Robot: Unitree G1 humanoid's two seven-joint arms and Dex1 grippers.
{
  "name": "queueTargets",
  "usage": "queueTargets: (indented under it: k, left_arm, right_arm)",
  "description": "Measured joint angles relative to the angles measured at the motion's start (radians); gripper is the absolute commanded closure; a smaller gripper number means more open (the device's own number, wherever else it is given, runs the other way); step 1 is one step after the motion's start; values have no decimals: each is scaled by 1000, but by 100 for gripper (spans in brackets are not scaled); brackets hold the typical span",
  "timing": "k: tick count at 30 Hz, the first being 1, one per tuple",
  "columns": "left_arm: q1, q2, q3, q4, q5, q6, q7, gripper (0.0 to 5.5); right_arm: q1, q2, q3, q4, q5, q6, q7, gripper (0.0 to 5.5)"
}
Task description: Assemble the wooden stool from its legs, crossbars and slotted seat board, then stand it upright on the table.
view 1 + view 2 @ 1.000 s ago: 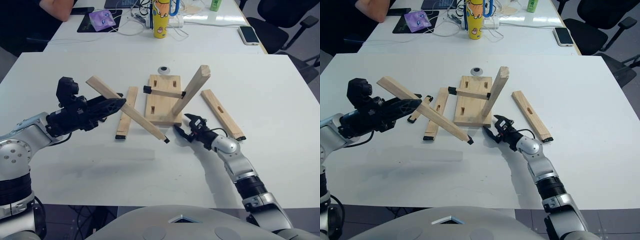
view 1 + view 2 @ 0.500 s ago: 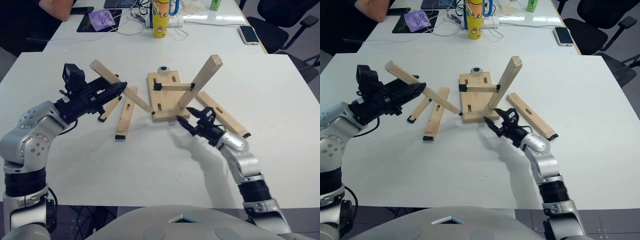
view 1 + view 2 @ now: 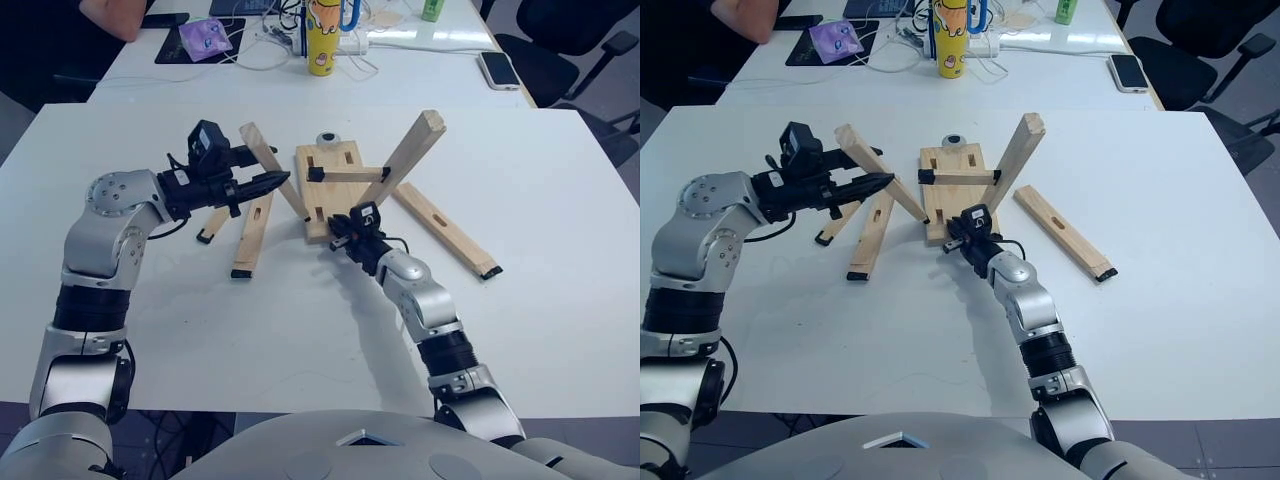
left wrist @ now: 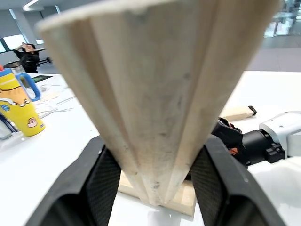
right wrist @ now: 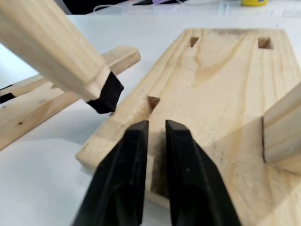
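- The white bench (image 3: 150,330) is seen spread with stool parts, all gathered about its centre.
- The seat board (image 3: 335,200) is laid flat at centre, slots facing up.
- One leg (image 3: 403,160) is planted on the board's 3 o'clock side and tilted toward 1 o'clock. A crossbar (image 3: 350,175) is joined to it and carried above the board toward 9 o'clock.
- A second leg (image 3: 262,148) is clamped in the left gripper (image 3: 278,180). It is held raised and slanted, its black-capped foot brought down at the board's 9 o'clock edge.
- A third leg (image 3: 447,228) is left lying at 3 o'clock of the board.
- A slotted bar (image 3: 253,230) and a shorter bar (image 3: 212,225) are lying at 9 o'clock.
- The right gripper (image 5: 156,127) is set at the board's 6 o'clock edge, drawn narrow, and nothing is seen between its fingers.
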Motion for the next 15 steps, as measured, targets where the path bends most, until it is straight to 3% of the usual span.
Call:
queueTargets:
  k: [15]
  left_arm:
    - [-27, -29, 29, 90, -3, -21, -91, 343]
  right_arm:
    - [-61, -35, 51, 4, -64, 113, 35, 550]
